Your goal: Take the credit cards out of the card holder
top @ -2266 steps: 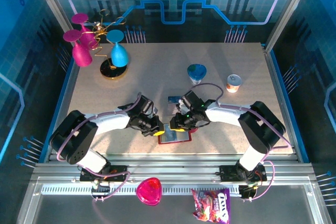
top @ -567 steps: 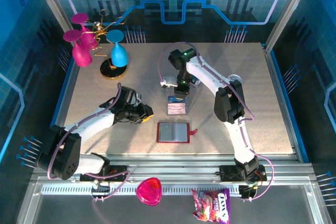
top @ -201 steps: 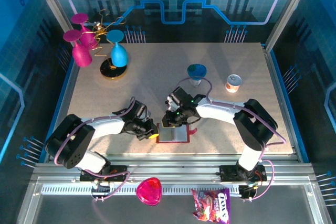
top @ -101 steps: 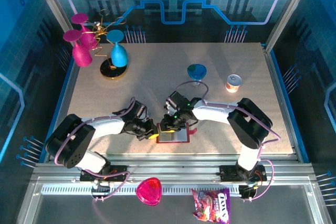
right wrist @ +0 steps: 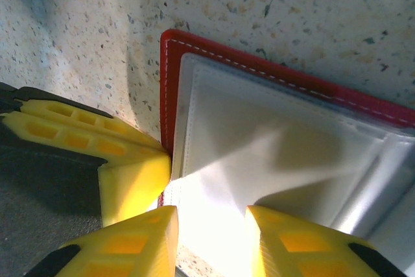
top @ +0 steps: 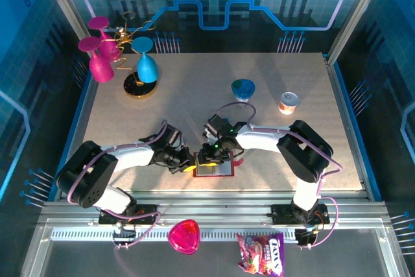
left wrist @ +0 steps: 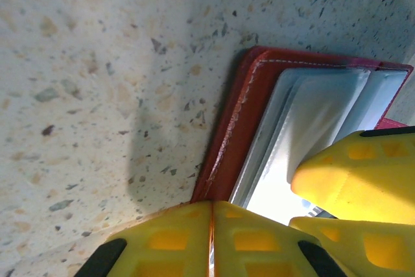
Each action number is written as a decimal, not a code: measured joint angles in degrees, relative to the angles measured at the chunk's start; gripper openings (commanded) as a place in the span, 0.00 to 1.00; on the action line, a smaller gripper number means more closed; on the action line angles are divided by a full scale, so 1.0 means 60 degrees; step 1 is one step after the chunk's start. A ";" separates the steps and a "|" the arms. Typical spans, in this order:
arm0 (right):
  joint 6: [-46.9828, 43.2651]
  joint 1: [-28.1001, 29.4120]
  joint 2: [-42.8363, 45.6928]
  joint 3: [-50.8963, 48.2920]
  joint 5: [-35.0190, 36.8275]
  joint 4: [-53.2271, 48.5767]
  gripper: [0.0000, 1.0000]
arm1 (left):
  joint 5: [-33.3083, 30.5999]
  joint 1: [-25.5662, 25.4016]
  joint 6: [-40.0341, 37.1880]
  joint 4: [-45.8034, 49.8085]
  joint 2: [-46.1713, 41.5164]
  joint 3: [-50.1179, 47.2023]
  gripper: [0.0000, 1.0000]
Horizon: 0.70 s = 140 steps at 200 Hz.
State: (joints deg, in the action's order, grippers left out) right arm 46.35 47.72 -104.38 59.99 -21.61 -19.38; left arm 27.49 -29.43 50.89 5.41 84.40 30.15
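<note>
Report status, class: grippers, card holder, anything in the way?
Left gripper shut at the card holder's edge. Right gripper open over its clear pocket. Holder lies open on the table. Nothing blocking.

I am looking at the bench (left wrist: 78, 63), which is showing a matt, speckled, stone-like top, faintly grainy. The card holder (right wrist: 170, 82) is presenting a smooth dark red leather-like skin with pale stitching along its edge, and its inner pockets (right wrist: 272, 141) are gleaming as glossy, greyish clear plastic. The fingers (left wrist: 175, 231) of the left tool (left wrist: 211, 222) and those of the right tool (right wrist: 211, 238) are showing matt yellow moulded plastic with recessed squares.
</note>
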 measured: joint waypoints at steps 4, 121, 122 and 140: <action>0.0000 0.0000 0.0000 0.0000 0.0007 -0.0007 0.33 | 0.0000 0.0000 0.0000 0.0000 0.0000 0.0000 0.09; -0.0007 -0.0029 0.0302 -0.0535 -0.0018 0.0404 0.32 | -0.0004 0.0000 -0.0007 0.0073 0.0036 0.0055 0.09; -0.0004 -0.0029 0.0310 -0.0554 -0.0025 0.0430 0.32 | 0.0000 0.0000 -0.0007 0.0080 0.0036 0.0058 0.09; 0.0007 -0.0087 0.0386 -0.0798 -0.0168 0.0794 0.32 | -0.0004 0.0000 -0.0011 0.0182 0.0055 0.0127 0.09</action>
State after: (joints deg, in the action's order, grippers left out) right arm 46.39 47.20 -102.06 55.20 -22.61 -14.61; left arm 27.46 -29.43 50.83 6.50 84.73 30.92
